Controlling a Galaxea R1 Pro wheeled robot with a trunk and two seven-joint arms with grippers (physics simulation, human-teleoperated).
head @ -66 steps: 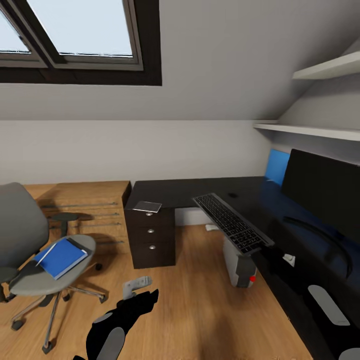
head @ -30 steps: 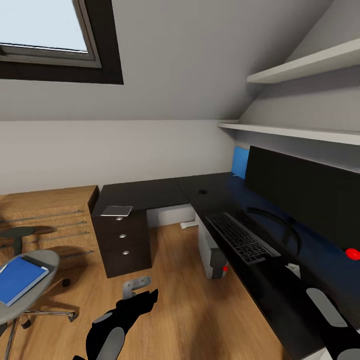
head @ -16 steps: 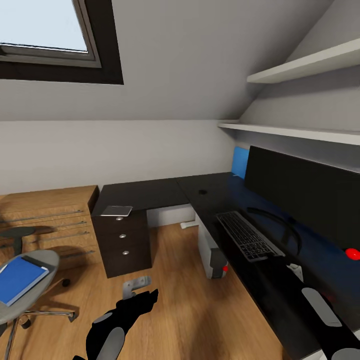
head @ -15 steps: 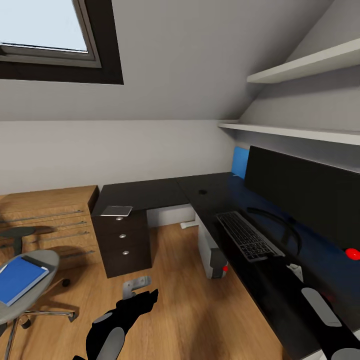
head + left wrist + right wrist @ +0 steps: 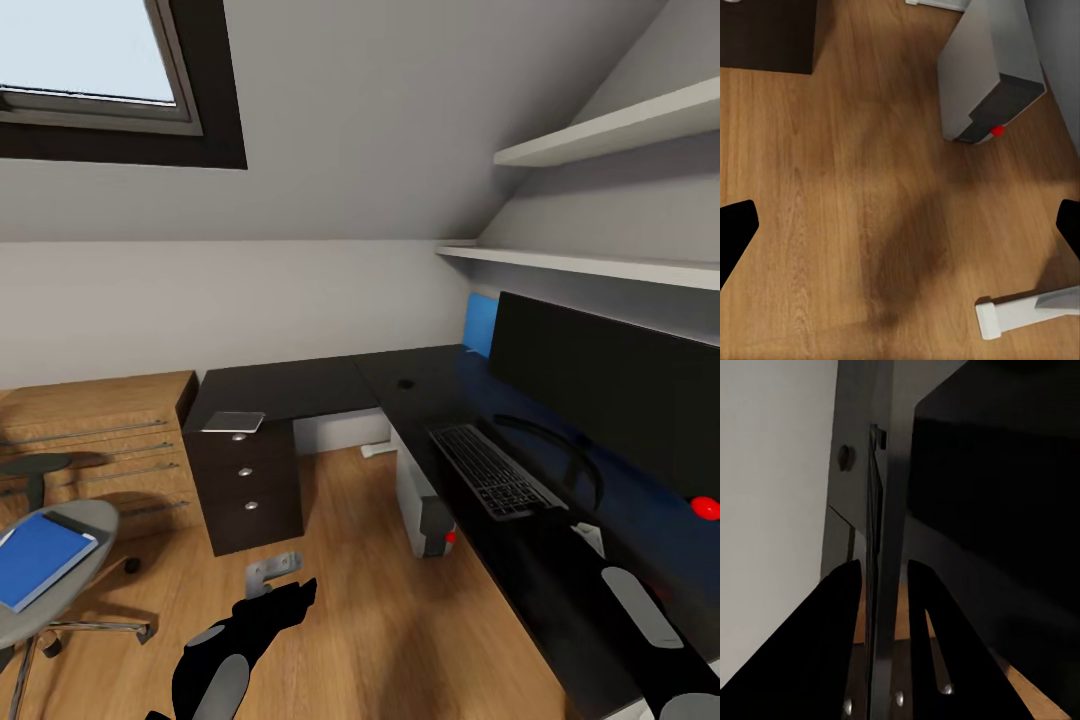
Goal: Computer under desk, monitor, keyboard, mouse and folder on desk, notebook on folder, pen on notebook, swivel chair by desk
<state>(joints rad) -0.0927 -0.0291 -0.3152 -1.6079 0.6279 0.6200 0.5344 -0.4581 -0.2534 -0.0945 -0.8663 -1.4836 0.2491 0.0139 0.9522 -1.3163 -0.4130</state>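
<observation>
Item 1, keyboard [image 5: 492,468]: you are laying it on the desk [image 5: 300,385] in front of the monitor [image 5: 610,385]. In the right wrist view the right gripper [image 5: 883,607] is clenching its 2 fingers [image 5: 844,615] on the keyboard's thin edge, so this item is not yet released.

Item 2, monitor: standing on the desk beyond the fingertips, done.

Item 3, computer [image 5: 418,500]: sitting under the desk edge (also under the left gripper [image 5: 900,225], whose fingers are spread wide over bare floor, grasping nothing), done.

Item 4, folder [image 5: 40,558]: lying on the swivel chair [image 5: 45,575], well apart from both sets of fingers, still to be moved.

Item 5, notebook [image 5: 233,421]: resting on the far desk corner above the drawers, not yet stacked.

Item 6, pen and mouse: you cannot pick either out with certainty; a small red object [image 5: 706,507] is sitting near the monitor foot.

Item 7, chair: standing away from the desk, still to be positioned.

Change from 1 second back: the keyboard is lying closer to the monitor stand and squarer to the desk edge. Compared with 2.2 seconds back it is no longer being carried tilted above the desk, and your view has swung right.
</observation>
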